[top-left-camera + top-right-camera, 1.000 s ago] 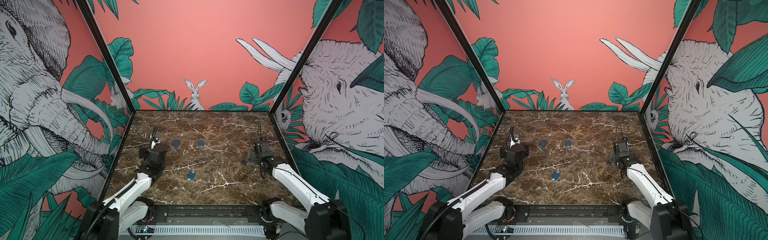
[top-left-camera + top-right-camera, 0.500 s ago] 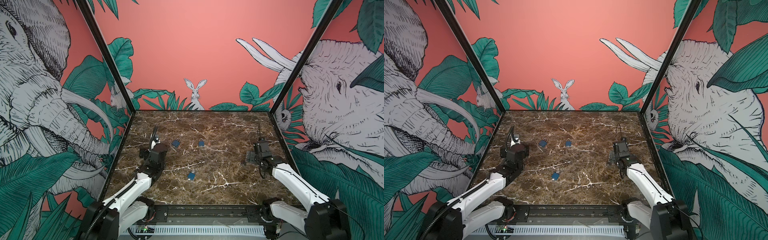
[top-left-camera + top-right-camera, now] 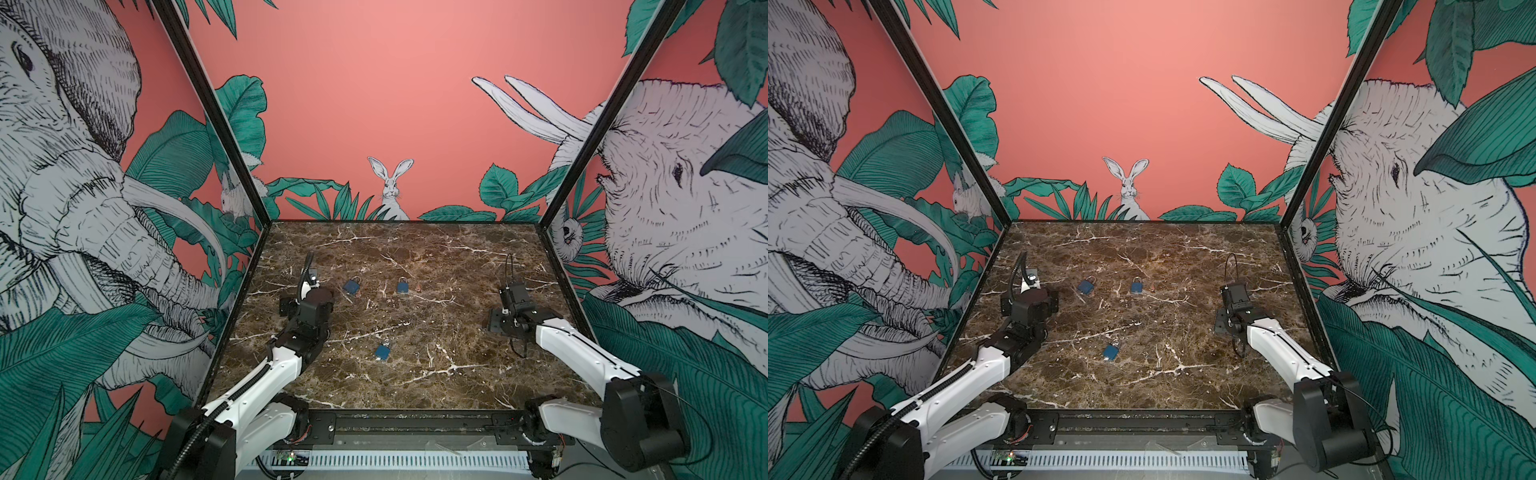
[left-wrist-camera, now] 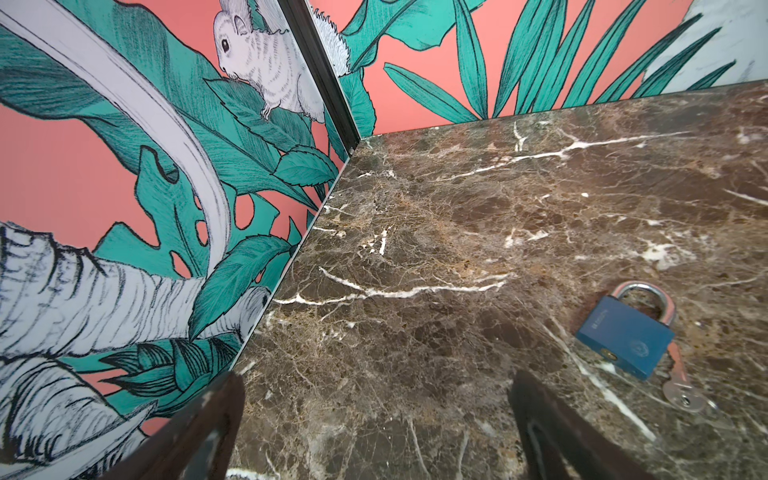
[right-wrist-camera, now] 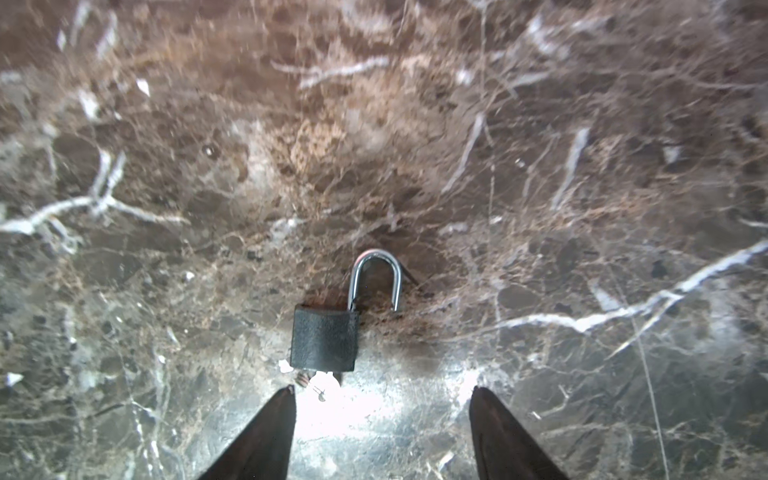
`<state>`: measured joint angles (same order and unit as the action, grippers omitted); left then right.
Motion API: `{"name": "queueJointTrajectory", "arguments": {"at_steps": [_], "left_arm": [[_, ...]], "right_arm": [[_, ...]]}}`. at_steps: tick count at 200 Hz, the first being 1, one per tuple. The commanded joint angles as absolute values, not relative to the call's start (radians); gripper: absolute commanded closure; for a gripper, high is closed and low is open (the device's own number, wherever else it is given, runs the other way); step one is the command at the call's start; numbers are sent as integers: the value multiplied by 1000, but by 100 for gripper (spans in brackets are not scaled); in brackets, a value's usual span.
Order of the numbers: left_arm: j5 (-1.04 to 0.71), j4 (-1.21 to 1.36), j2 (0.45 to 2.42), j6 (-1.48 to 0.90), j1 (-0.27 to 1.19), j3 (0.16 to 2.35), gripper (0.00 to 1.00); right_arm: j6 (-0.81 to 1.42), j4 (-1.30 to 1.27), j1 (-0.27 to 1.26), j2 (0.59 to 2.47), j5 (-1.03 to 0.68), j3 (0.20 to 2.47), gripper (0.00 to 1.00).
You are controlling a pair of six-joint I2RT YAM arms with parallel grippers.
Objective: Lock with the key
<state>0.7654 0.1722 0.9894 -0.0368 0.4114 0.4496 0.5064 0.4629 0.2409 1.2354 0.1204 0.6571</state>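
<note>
Hardly begun: padlock [image 5: 324, 338] open; right tool [image 5: 382, 390] just beside it, jaws partly apart, empty; left tool [image 4: 374, 378] wide open, empty.

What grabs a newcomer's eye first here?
The loud jungle mural: elephants on both side walls, a rabbit on the back wall. Then three blue padlocks lying mid-table on the brown marble table. In the right wrist view, a dark padlock with shackle open lies just ahead of the open right gripper.

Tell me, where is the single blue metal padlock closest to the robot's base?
In both top views the blue metal padlock lies near the middle of the brown marble tabletop, nearer the front than the two other blue padlocks.
</note>
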Motion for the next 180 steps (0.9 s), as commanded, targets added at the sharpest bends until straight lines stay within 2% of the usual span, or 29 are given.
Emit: {"name": "queueJointTrajectory", "arguments": {"at_steps": [1, 180], "left_arm": [[756, 160, 964, -58, 406, 463, 1], [701, 112, 910, -145, 406, 451, 1]], "right_arm": [[538, 470, 235, 1258, 69, 661, 38], [537, 390, 241, 1464, -8, 727, 42]]}}
